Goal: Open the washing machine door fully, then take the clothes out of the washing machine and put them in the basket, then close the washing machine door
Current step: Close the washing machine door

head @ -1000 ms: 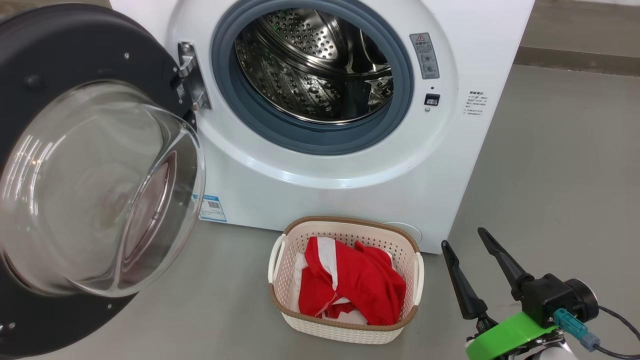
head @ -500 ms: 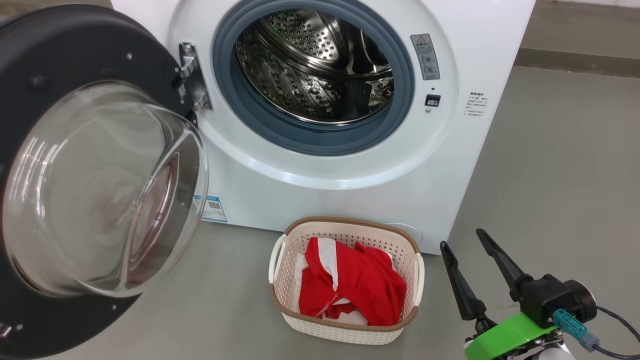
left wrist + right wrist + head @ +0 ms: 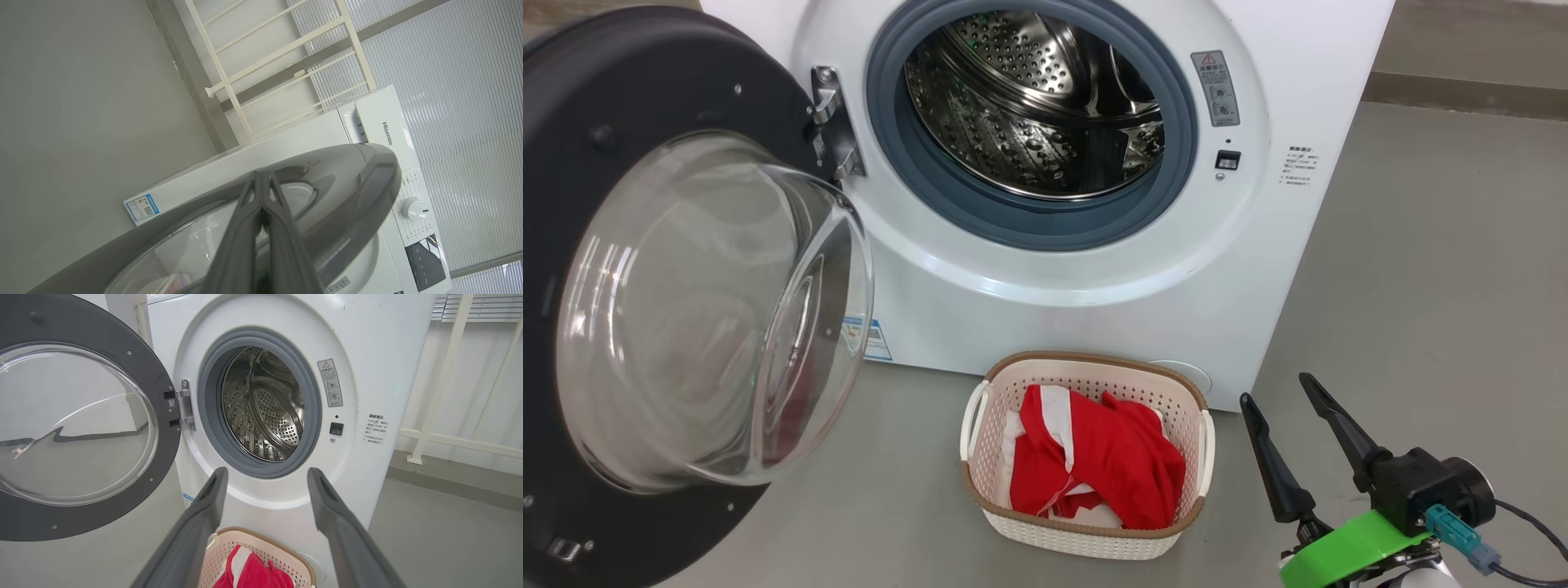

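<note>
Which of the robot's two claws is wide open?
The right gripper: its two dark fingers stand spread apart beside the basket. The left gripper has its fingers pressed together by the washing machine door.

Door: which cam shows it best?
Right wrist view: the washing machine door shows almost whole, inner side and hinge. Head view crops its left and bottom. Left wrist view gives a slanted stretch of its outer face, partly behind the shut left gripper.

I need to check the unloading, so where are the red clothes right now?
In the head view the clothes lie in the basket on the floor, just in front of the washing machine and left of the open right gripper.
</note>
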You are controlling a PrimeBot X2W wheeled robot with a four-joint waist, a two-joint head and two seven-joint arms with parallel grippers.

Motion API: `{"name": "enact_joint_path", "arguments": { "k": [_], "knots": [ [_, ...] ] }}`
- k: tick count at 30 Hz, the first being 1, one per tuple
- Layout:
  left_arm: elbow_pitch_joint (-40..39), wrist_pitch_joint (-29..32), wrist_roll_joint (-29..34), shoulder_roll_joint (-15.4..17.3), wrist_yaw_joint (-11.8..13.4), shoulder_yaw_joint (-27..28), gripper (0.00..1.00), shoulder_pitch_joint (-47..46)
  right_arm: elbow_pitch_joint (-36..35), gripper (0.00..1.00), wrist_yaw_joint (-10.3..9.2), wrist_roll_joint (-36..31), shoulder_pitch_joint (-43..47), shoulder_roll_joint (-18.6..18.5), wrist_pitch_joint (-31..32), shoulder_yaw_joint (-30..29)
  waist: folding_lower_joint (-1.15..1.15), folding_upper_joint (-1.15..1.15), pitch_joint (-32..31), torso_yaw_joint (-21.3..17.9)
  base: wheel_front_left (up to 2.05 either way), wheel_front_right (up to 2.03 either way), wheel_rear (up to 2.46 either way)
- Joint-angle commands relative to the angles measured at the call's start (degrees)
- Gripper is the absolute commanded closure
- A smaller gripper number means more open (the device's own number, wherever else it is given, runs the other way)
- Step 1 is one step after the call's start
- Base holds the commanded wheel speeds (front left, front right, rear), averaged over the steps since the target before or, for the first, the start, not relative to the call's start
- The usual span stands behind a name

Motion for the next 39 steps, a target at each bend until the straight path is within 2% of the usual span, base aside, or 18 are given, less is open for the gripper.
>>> {"name": "enact_joint_path", "arguments": {
  "k": [1, 13, 19, 24, 31, 39],
  "knots": [
    [-2.11, 1.41, -0.58, 0.8, -0.84, -0.07, 1.0, 1.35, -1.6, 0.0, 0.35, 0.34, -1.7, -0.13, -0.37, 1.41, 0.0, 0.0, 0.03, -0.04, 0.0, 0.0, 0.0],
    [-13.25, 5.48, -3.35, -5.41, 0.48, -0.8, 1.0, 5.67, -1.63, 0.0, 0.35, 0.42, -1.85, 0.12, -0.37, 1.01, 0.0, 0.0, 0.28, -0.36, 0.0, 0.0, 0.0],
    [-21.5, 6.68, -4.63, -10.04, 2.15, -1.44, 1.0, 8.45, -1.51, 0.0, 0.35, 0.53, -2.28, 0.19, -0.37, 0.75, 0.0, 0.0, 0.57, -0.81, 0.0, 0.0, 0.0],
    [-28.79, 6.92, -5.36, -12.66, 3.81, -2.94, 1.0, 11.55, -1.46, 0.0, 0.35, 0.34, -2.69, 0.17, -0.37, 0.46, 0.0, 0.0, 0.69, -1.8, 0.0, 0.0, 0.0],
    [-36.99, 5.33, -7.91, -13.76, 6.37, -7.02, 1.0, 16.91, -1.64, 0.0, 0.35, 0.36, -2.89, 0.21, -0.37, 0.18, 0.0, 0.0, 1.17, -3.63, 0.0, 0.0, 0.0],
    [-42.43, -0.52, -13.28, -13.81, 8.74, -13.05, 1.0, 22.91, -1.46, 0.0, 0.35, 0.51, -3.28, 0.3, -0.37, -0.24, 0.0, 0.0, 1.86, -6.11, 0.0, 0.0, 0.0]
  ]
}}
